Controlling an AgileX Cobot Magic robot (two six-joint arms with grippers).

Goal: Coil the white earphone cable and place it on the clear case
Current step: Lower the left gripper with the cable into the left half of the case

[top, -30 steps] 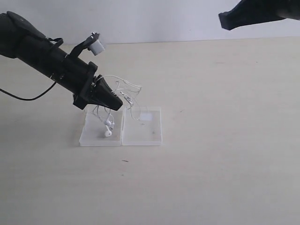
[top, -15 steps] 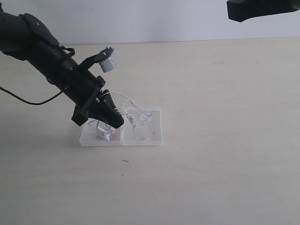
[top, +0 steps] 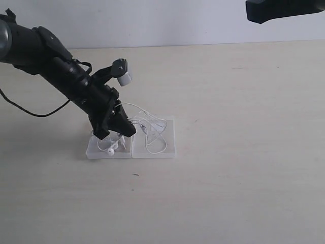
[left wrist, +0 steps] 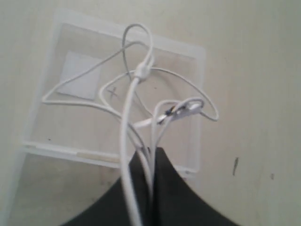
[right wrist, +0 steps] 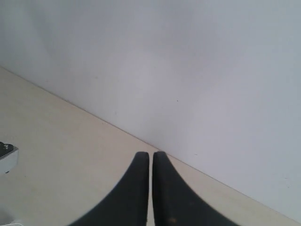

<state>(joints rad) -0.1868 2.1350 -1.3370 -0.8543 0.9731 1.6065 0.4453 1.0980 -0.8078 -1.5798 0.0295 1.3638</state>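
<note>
Your left gripper (top: 129, 133), jaws pressed together on a few strands of the white earphone cable (top: 152, 133), hangs low over the hinge line of the clear case (top: 169, 150), which lies open and flat on the pale table (top: 244, 168). From the pinch, loose loops spill over the half bearing the white label (left wrist: 82, 77), on the side away from the arm. An earbud (top: 110, 151) rests at the front edge of the other half, beneath the gripper. The case's long axis runs across the exterior view, its halves side by side. Your right gripper (top: 252, 13), jaws together on nothing, is high and well apart, so the left arm is nearer by far. The tangle, springy and barely coiled, looks likely to slide off once released.
</note>
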